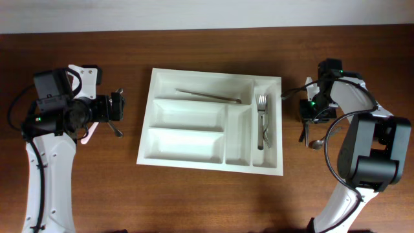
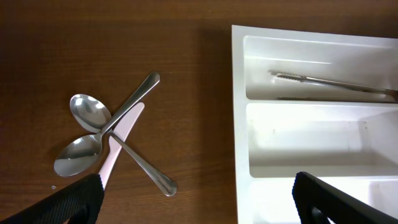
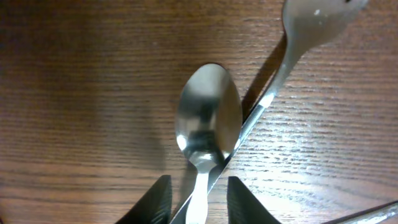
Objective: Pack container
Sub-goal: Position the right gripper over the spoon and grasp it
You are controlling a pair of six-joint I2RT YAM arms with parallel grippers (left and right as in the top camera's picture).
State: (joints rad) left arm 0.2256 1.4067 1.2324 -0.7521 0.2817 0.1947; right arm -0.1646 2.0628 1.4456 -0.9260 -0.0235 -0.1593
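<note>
1. Right hand (image 3: 199, 200) sits closest in my right wrist view. Its fingers (image 3: 152, 202) are slightly apart and straddle the handle of a spoon (image 3: 208, 118). I see a thin gap on each side, so it is not clamped.
2. That spoon lies on the table (image 1: 207, 200) with its bowl pointing away from the hand. A second utensil (image 3: 311, 18) crosses its neck on a diagonal, broad end toward the top right. I can't tell which one is on top.
3. From overhead, I see the right hand low at the table, just beside the right wall of the container (image 1: 145, 129).
4. The container is a white tray with five compartments. It lies flat mid-table, between the two arms.
5. Inside it, a long thin utensil (image 1: 210, 96) lies in the top long compartment. Forks (image 1: 262, 120) lie in the far-right vertical compartment.
6. Left hand (image 1: 119, 108) has its jaws wide apart and grips nothing. It is above the table, left of the container.
7. Below it, my left wrist view shows two crossed spoons, an upper spoon (image 2: 90, 112) and a lower spoon (image 2: 78, 155). They touch a pale flat piece (image 2: 121, 140) that lies under them.
8. That pile is near the container's left wall but apart from it.
</note>
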